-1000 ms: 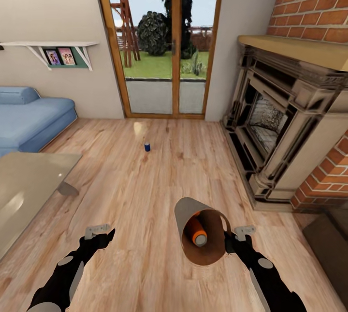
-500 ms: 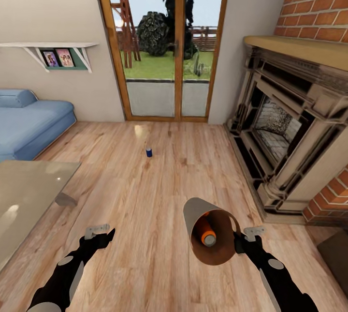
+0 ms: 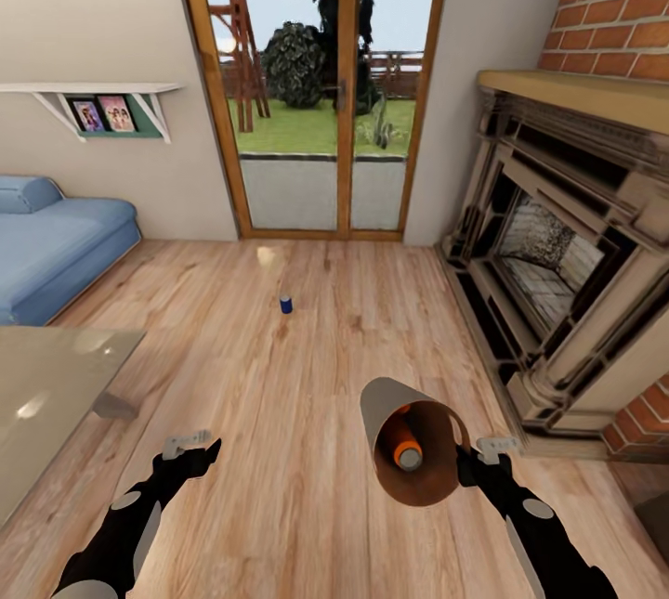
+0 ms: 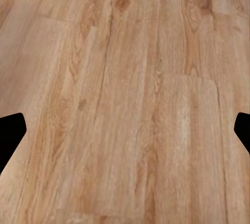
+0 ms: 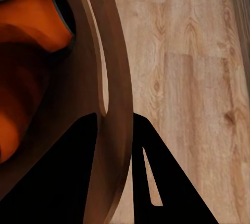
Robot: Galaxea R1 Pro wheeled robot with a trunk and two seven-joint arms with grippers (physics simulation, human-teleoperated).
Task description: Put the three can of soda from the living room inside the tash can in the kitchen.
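Right gripper (image 3: 469, 462) clamped on trash can (image 3: 415, 462) rim, lower right; left gripper (image 3: 190, 447) open, empty. Blue can (image 3: 286, 305) mid-frame: light, rigid, slick; grasp across sidewall.

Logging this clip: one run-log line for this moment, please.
room: living room | right gripper: shut on trash can rim, orange can inside | left gripper: open | blue can: upright on floor ahead

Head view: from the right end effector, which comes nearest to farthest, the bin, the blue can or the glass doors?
1. Bin: held at its rim by the right end effector.
2. Blue can: on the floor, ahead and leftward.
3. Glass doors: at the far wall.
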